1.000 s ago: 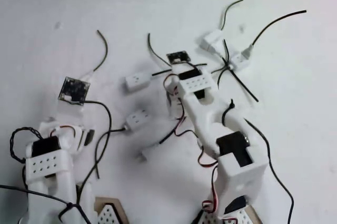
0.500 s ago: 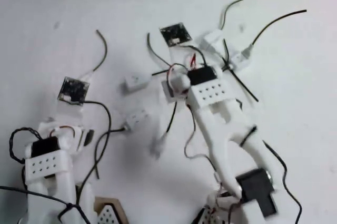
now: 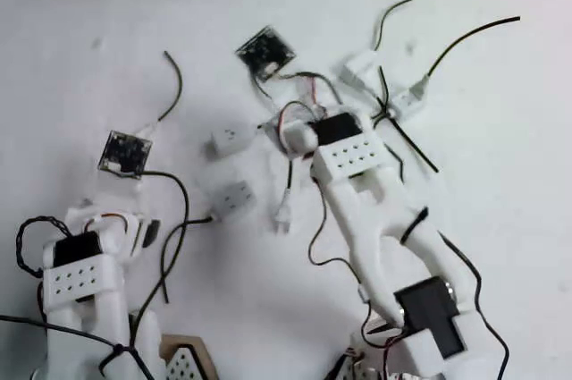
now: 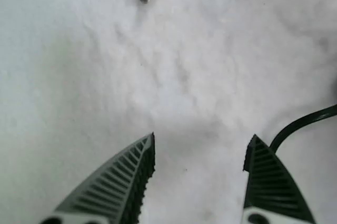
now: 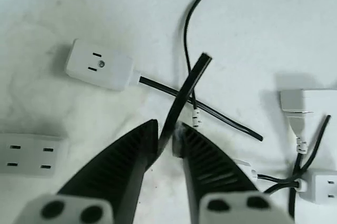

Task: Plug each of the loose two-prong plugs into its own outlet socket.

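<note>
My left claw (image 4: 202, 138) is hanging wide open over the white cloth-covered table (image 4: 105, 76) and is gripping nothing. A black cable (image 4: 305, 123) is passing just beside one finger. My right claw (image 5: 166, 129) is almost closed and is pinching a thin black cord (image 5: 184, 95), and the cut end of it is sticking out past the fingertips.

In the high view this cord seems to be running to the small white two-prong plug (image 3: 284, 216), which is sitting on the base side of the claw, near my forearm. I cannot tell if it is touching the table. So I am judging that I am in the carrying step, with this plug not yet inserted.

Beyond the fingertips the white single-outlet socket block (image 5: 100, 66) is lying near, and the white double socket block (image 5: 31, 153) is lying off to one side. Next I am probably needing a grip on the plug body itself, because prongs hanging from a cord cannot be aimed at the slots.
</note>
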You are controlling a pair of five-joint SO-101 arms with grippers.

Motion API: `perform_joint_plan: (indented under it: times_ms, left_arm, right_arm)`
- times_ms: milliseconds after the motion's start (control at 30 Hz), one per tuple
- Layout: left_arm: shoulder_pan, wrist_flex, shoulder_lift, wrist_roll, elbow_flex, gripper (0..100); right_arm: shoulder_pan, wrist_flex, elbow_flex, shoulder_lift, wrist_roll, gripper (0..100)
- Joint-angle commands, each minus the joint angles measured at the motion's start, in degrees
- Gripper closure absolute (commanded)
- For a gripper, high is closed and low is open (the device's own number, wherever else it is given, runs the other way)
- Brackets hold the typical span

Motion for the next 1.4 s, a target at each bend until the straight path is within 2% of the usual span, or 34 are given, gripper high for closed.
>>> perform_joint_plan:
  times_ms: [0,333,600,933,1167,1367]
  left_arm:
    - [-0.22,-0.79,-1.10,-0.35,-0.26,72]
    - [-0.22,-0.79,-1.10,-0.44,-0.26,72]
    - [-0.22,-0.79,-1.10,-0.44,-0.18,72]
    - [-0.22,-0.79,-1.10,-0.44,-0.18,72]
    - [-0.22,-0.79,-1.10,-0.44,-0.18,72]
    - [-0.22,-0.79,-1.10,-0.44,-0.18,72]
  right_arm:
    - [-1.63,2.51,-0.53,-0.84,-0.35,83.7]
    - [-8.48,22.81,0.44,-6.20,-11.52,86.5]
    - [-8.40,20.44,1.05,6.37,-16.79,86.5]
    - [-4.62,15.34,1.05,18.86,-16.26,86.6]
    - [-2.33,15.60,1.05,21.05,-16.18,86.8]
    - [-3.91,23.25,-3.08,16.84,-16.18,86.5]
